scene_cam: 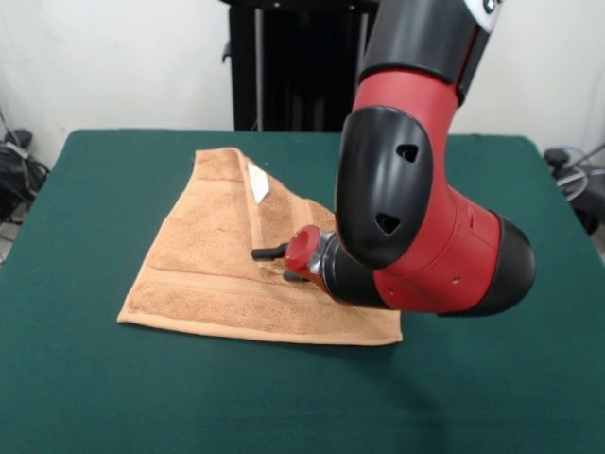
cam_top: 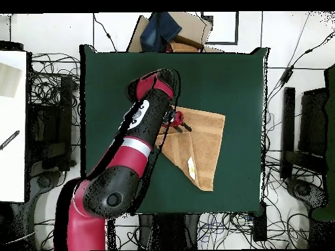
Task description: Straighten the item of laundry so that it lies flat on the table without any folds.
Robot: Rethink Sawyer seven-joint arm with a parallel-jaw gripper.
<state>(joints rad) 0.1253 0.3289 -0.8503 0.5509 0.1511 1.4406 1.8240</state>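
The item of laundry (scene_cam: 213,255) is a tan towel on the dark green table (scene_cam: 104,378), a little left of centre in the front view. Its far right part is folded over on a diagonal, so the outline narrows toward the back, with a white tag (scene_cam: 258,182) lying on top. My gripper (scene_cam: 274,263) points sideways, low over the middle of the towel near the fold, and it is open. In the overhead view the towel (cam_top: 203,147) lies right of the arm, the gripper (cam_top: 182,124) at its upper left part, and the arm hides the towel's left corner.
The bulky red and black arm (scene_cam: 425,218) hangs over the towel's right side. Past the table's far edge in the overhead view sits a cardboard box with blue cloth (cam_top: 169,31). Cables (cam_top: 288,72) lie on the floor around the table, and a white surface (cam_top: 13,124) stands at the left.
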